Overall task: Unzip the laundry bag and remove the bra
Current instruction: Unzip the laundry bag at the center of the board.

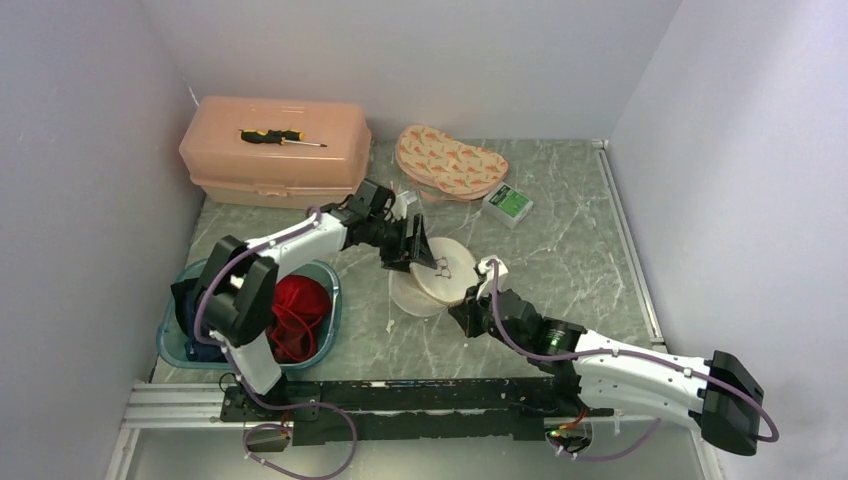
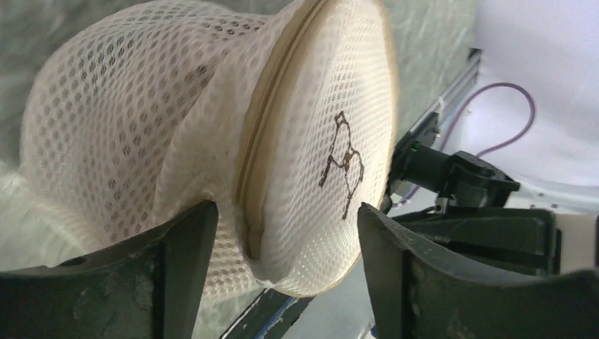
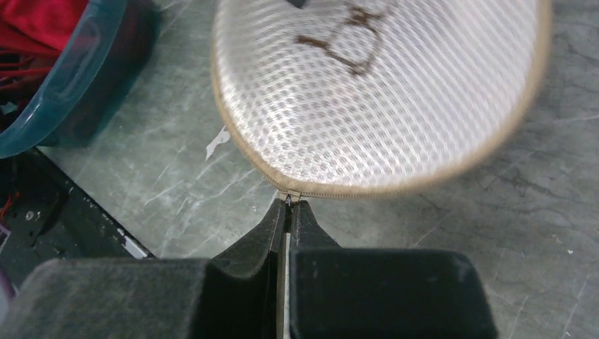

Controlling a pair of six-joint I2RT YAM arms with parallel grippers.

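The laundry bag (image 1: pixel 437 278) is a round white mesh pouch with a tan zipper rim, lying mid-table. In the left wrist view the laundry bag (image 2: pixel 212 127) stands on edge. My left gripper (image 2: pixel 286 215) is open, its jaws on either side of the bag's folded rim. It sits at the bag's far-left side (image 1: pixel 412 250). My right gripper (image 3: pixel 288 203) is shut on the zipper pull (image 3: pixel 289 195) at the bag's near edge, seen from above at the bag's right (image 1: pixel 460 312). The red bra (image 1: pixel 298 312) lies in a teal basin (image 1: pixel 328 275) on the left, with a corner of the bra (image 3: pixel 35 21) also in the right wrist view.
A peach plastic box (image 1: pixel 270 160) with a screwdriver (image 1: pixel 282 138) on its lid stands at the back left. A patterned pouch (image 1: pixel 450 162) and a small green-and-white box (image 1: pixel 508 203) lie at the back. A metal rail (image 1: pixel 400 395) runs along the near edge. Walls close in on both sides.
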